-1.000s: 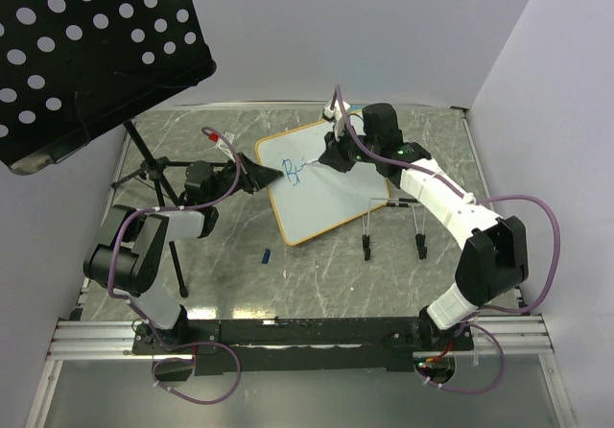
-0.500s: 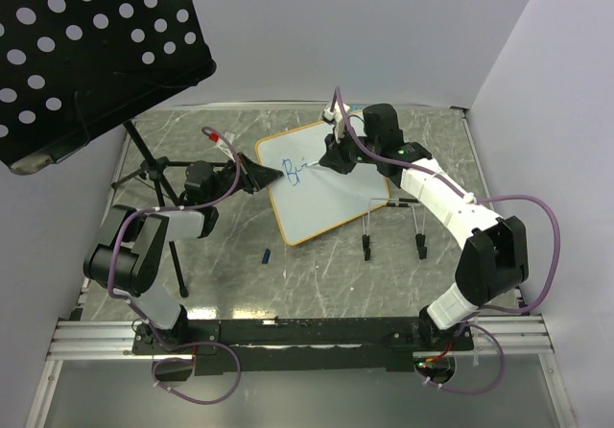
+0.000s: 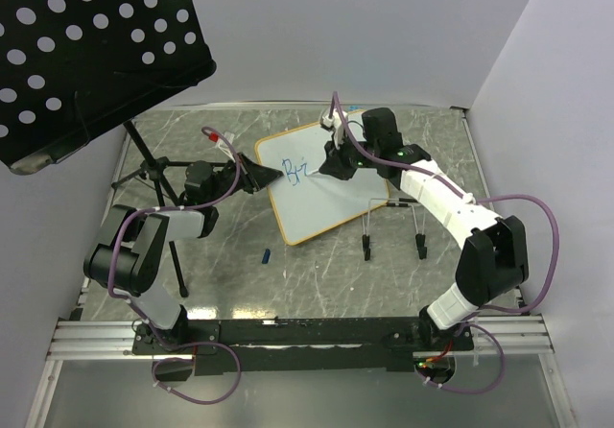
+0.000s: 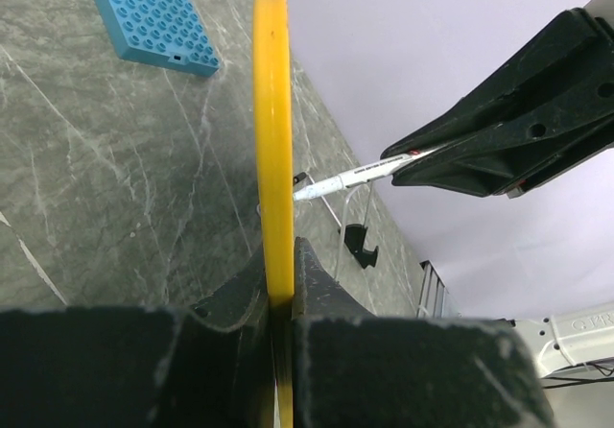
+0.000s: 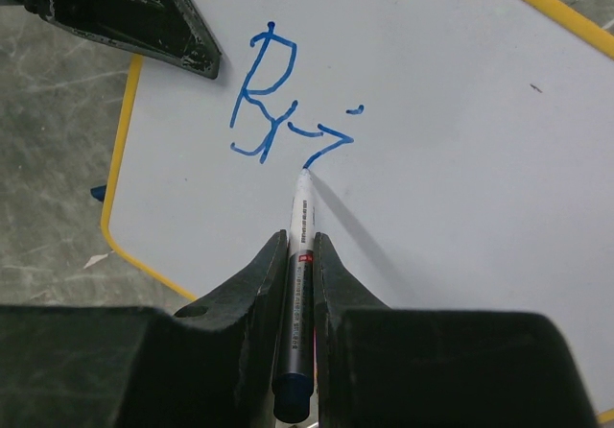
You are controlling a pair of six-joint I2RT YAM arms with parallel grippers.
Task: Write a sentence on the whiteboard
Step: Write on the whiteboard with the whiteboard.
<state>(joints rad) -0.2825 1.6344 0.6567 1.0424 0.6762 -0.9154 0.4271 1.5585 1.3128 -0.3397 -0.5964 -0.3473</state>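
Early stage: whiteboard (image 3: 336,198) stands tilted mid-desk (image 3: 317,265), left rim clenched in the left hand (image 3: 257,174); of the sentence (image 5: 288,130) only blue "Bri" is written, right hand (image 5: 300,255) grasping the marker (image 5: 299,222), tip on board.

The left arm (image 3: 144,246) is lying low along the table's (image 3: 317,265) left side, elbow folded back. The left gripper (image 3: 251,172) is pointing right, pinching the whiteboard (image 3: 336,198) by its rim. The right arm (image 3: 451,207) is arching from the near right corner toward the far middle, and the right gripper (image 3: 324,169) is tilting down-left, clamping a marker (image 5: 299,219).
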